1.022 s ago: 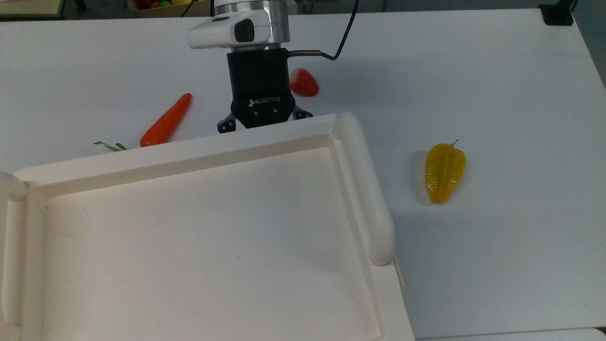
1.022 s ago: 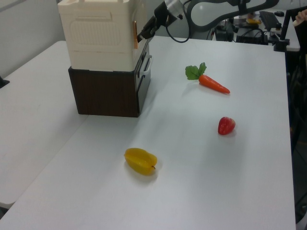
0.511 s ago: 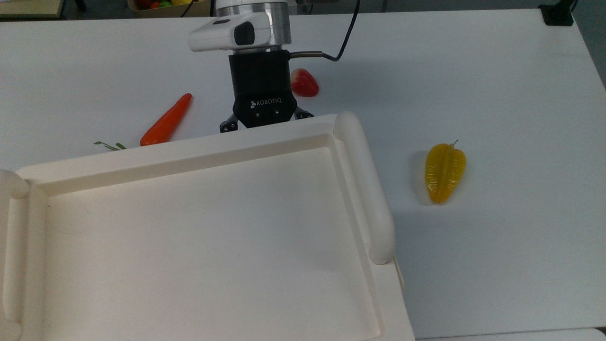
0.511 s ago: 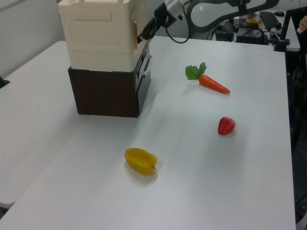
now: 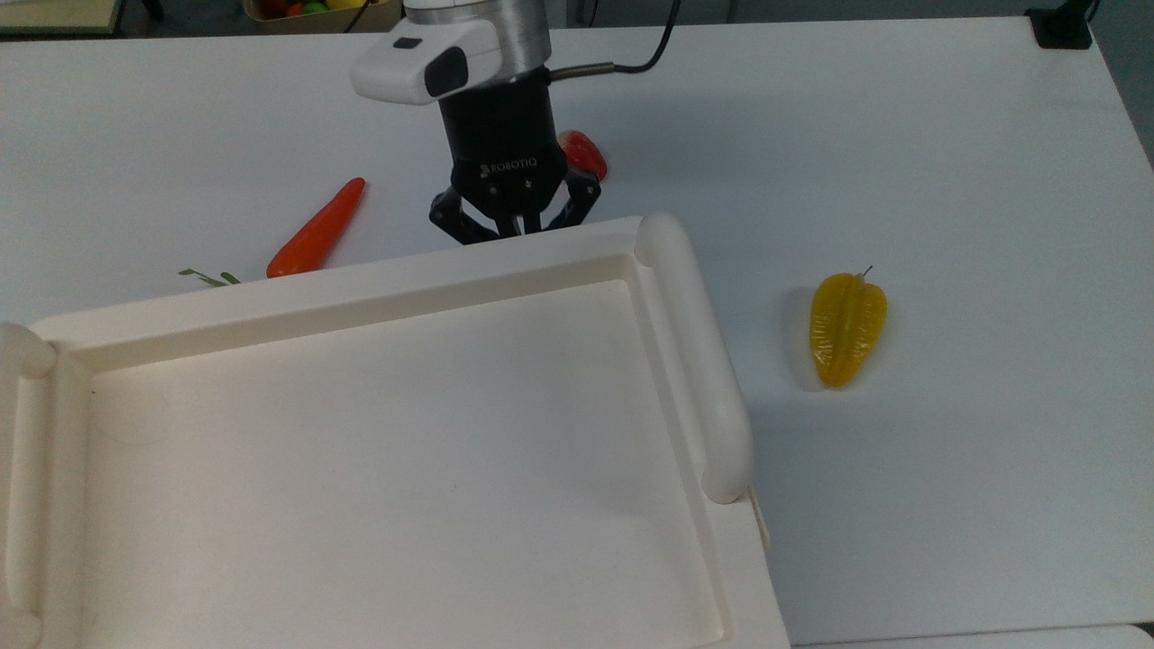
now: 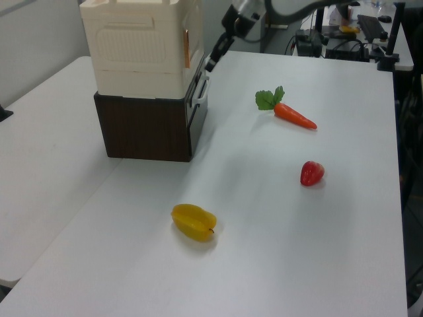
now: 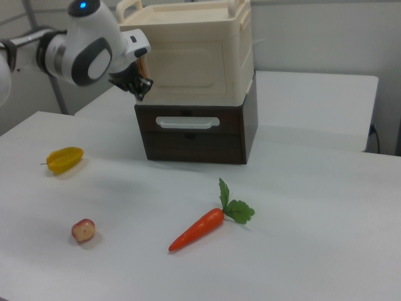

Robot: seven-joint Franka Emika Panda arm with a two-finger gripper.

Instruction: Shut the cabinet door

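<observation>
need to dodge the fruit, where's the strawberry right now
In the top view the strawberry lies on the table just behind the gripper, partly hidden by it, right of the carrot.

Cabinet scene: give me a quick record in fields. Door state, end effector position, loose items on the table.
cabinet: cream box on a dark drawer base
door: looks flush with the cabinet front, shut
end effector: by the front's upper edge, at the right view's left; contact cannot be told
carrot: on the table, apart from the cabinet
strawberry: on the table, partly behind the end effector in the top view
yellow fruit: on the table at the top view's right
</observation>
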